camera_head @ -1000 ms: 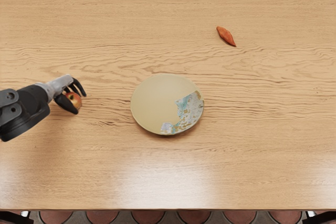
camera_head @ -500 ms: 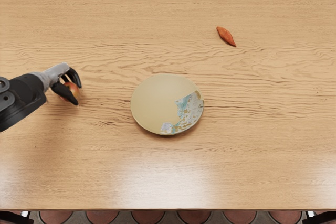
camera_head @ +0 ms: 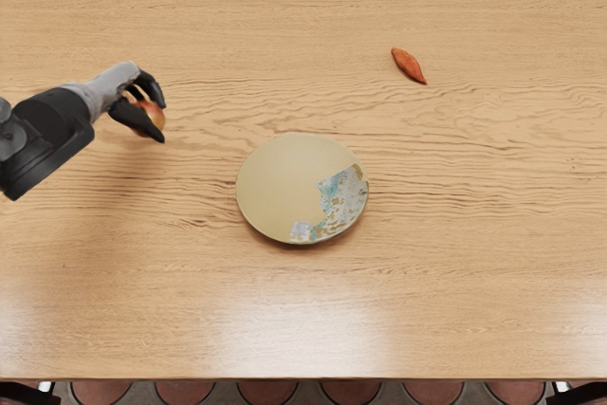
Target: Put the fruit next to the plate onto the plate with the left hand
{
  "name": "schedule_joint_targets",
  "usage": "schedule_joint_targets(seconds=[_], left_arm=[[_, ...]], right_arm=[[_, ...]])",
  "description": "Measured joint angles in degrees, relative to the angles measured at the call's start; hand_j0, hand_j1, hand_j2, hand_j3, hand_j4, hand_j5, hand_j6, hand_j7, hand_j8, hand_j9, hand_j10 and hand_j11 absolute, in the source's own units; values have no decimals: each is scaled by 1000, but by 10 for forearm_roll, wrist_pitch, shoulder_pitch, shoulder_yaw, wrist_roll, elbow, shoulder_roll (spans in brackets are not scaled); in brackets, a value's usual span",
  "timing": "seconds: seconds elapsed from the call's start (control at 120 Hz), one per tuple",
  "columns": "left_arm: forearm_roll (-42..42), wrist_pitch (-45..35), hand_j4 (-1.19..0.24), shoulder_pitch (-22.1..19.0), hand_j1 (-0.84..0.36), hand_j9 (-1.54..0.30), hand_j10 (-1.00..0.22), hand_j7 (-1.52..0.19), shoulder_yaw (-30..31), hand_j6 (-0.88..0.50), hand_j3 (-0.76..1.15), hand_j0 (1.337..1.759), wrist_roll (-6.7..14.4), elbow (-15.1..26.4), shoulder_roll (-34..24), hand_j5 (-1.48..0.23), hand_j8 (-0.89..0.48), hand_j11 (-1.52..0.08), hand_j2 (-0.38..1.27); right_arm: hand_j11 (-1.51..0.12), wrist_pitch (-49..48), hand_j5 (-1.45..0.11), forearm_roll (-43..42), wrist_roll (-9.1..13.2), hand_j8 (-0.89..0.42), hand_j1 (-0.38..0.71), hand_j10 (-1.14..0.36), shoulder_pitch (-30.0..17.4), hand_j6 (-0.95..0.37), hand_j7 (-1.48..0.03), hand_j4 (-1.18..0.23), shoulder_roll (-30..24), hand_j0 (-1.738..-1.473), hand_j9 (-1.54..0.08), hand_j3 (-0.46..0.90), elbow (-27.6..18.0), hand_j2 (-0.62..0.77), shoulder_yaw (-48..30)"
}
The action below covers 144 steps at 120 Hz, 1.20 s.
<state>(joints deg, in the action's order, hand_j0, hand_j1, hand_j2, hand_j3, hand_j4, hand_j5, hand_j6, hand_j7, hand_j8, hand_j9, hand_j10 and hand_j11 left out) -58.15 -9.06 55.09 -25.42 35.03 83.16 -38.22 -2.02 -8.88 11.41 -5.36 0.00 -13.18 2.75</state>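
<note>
I am watching the left hand gripping the fruit, well apart from the plate, to its upper left. An orange item is lying far right.

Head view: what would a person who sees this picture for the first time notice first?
The dark left hand at the left side, curled around a small red-yellow fruit, draws the eye first. Next comes the round beige plate near the middle of the wooden table, with a bluish patch on its right side, apart from the hand. A small orange-red object lies alone far back on the right.
</note>
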Motion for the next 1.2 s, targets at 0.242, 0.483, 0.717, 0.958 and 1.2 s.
schedule_joint_targets(seconds=[0.242,0.483,0.717,0.958,1.2], left_arm=[[-3,-1,-816,16,-299,-1162,-523,-1178,-4,-508,0,1649,0,1,63,-1229,-369,-1149,576],[-5,-2,-829,16,-286,-1142,-577,-1175,-4,-574,0,1652,0,1,70,-1197,-418,-1139,589],[-5,-2,-836,16,-380,-1136,-559,-1172,-4,-599,0,1653,0,1,92,-1183,-429,-1136,790],[-5,-2,-847,15,-401,-1137,-603,-1157,-3,-749,0,1654,0,1,138,-1163,-472,-1131,824],[-6,-2,-851,16,-455,-1139,-775,-1155,-3,-821,0,1654,0,1,164,-1158,-500,-1137,878]], right_arm=[[-29,0,-29,0,0,-22,-322,-22,0,-22,-29,-22,0,-1658,-29,0,0,-4,0],[-29,0,-29,0,0,-22,-322,-22,0,-22,-29,-22,0,-1658,-29,0,0,-4,0],[-29,0,-29,0,0,-22,-322,-22,0,-22,-29,-22,0,-1658,-29,0,0,-4,0],[-29,0,-29,0,0,-22,-322,-22,0,-22,-29,-22,0,-1658,-29,0,0,-4,0],[-29,0,-29,0,0,-22,-322,-22,0,-22,-29,-22,0,-1658,-29,0,0,-4,0]])
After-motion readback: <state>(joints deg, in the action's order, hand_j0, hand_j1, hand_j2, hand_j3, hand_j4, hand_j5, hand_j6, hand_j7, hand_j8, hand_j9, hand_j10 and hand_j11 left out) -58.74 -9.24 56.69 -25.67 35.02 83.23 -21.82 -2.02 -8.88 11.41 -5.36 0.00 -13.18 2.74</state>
